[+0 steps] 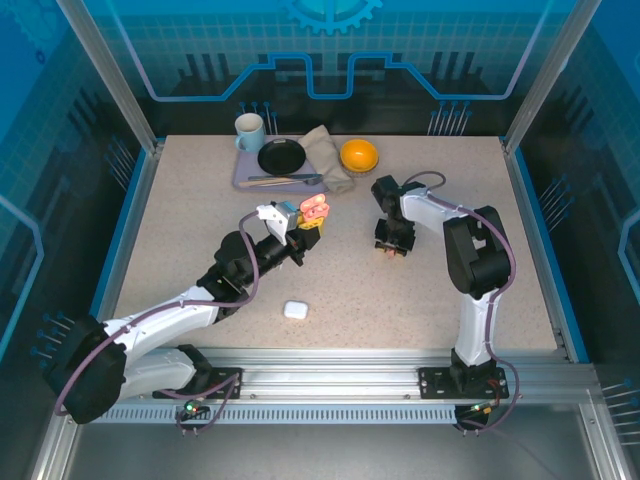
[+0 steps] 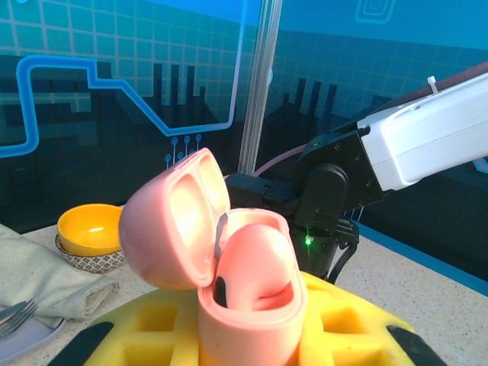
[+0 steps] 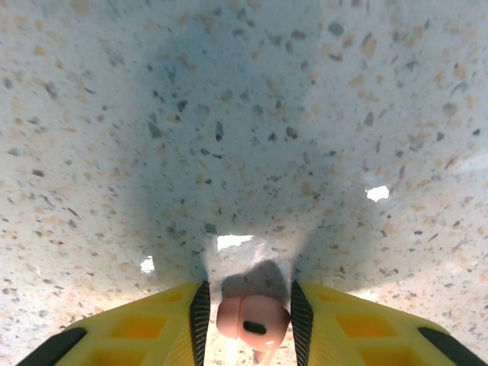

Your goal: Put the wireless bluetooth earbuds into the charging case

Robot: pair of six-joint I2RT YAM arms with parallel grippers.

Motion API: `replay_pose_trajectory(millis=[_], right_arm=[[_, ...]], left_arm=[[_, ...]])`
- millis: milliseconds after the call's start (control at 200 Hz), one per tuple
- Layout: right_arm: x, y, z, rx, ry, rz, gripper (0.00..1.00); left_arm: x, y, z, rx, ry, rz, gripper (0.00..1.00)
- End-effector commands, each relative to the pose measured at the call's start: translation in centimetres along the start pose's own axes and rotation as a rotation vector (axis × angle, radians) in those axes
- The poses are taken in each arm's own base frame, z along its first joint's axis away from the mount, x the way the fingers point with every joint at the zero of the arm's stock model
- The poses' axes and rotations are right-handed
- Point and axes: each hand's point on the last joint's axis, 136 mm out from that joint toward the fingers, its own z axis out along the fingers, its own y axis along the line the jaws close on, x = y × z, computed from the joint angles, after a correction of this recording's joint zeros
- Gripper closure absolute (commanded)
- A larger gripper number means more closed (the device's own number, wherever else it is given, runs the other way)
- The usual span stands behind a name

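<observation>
I had the left gripper clamped on the pink charging case. Its yellow fingers pressed either side of the lower body and held the case up off the table, roughly mid-field. The lid was hinged open and leaned away to the left in the wrist view, showing two hollow wells inside. A rounded pink form stood up out of the body (I couldn't tell whether it was a seated earbud or part of the case's moulding).

The right gripper pointed straight down at the speckled surface, to the right of the held case and apart from it. Between its jaws sat a pink earbud, a dark oval spot facing the camera. The jaws stood partly open and close around the bud, seeming to touch it on one side with a sliver of gap on the other. I couldn't tell whether they actually pinched it, or whether it rested on the table.

A white case lay shut on the table near the front edge, between the two arms. At the back, a lavender tray carried a mug, a black plate and cutlery. A crumpled cloth and an orange bowl sat just beside it.
</observation>
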Motion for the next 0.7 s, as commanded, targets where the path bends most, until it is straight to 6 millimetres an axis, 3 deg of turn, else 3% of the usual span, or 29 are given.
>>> replay_pose_trajectory(millis=[0,260,490,695], right_arm=[[-0.8,-0.8,0.3,0.03,0.001,-0.011,0.64],[-0.5,-1.1,1.0,0.035,0.02,-0.009,0.64],[0.0,-0.3,1.1,-0.021,0.012,-0.071,0.57],[-0.2,0.2,0.7,-0.048,-0.005,-0.129,0.57]], left_arm=[[-2.2,0.0,0.1,0.007,-0.07,0.0,1.0],[-2.0,-0.1,0.2,0.009,-0.067,-0.002,1.0],[-1.9,-0.1,0.3,0.01,-0.063,-0.006,1.0],[-1.9,0.0,0.4,0.011,-0.062,-0.011,1.0]])
